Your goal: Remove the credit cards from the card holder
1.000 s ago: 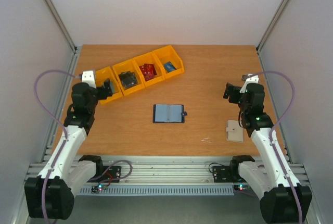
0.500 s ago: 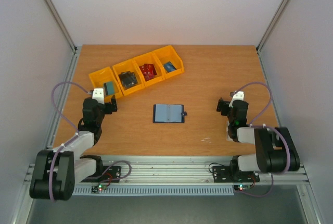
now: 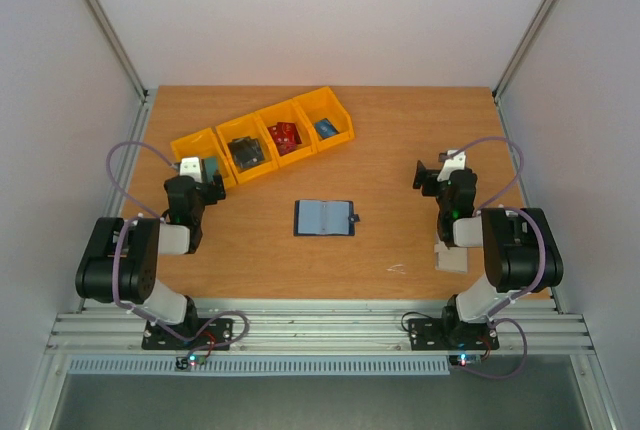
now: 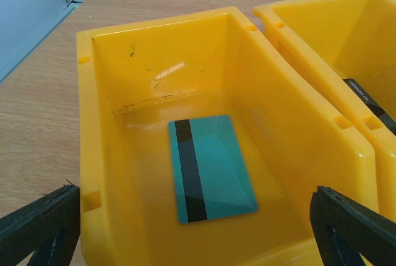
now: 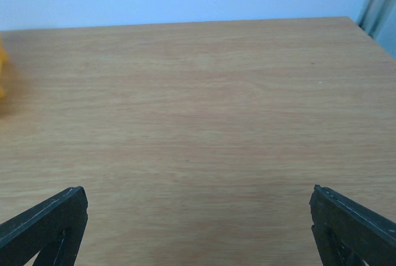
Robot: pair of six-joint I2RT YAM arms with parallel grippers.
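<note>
While card holder (image 3: 325, 218) lies open at tabletop (image 3: 420, 130) centre, left gripper (image 4: 195, 187), right gripper (image 5: 198, 192) gape empty; credit cards (image 4: 210, 168) look thin, stiff, slick: pinch exposed edge.

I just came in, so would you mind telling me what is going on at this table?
Two robot arms are working on emptying a card holder. It lies open mid-table, and neither gripper is touching it. The left gripper is open above the leftmost yellow bin, where a teal card lies flat on the floor of the bin. The right gripper is open over the table, holding nothing.
</note>
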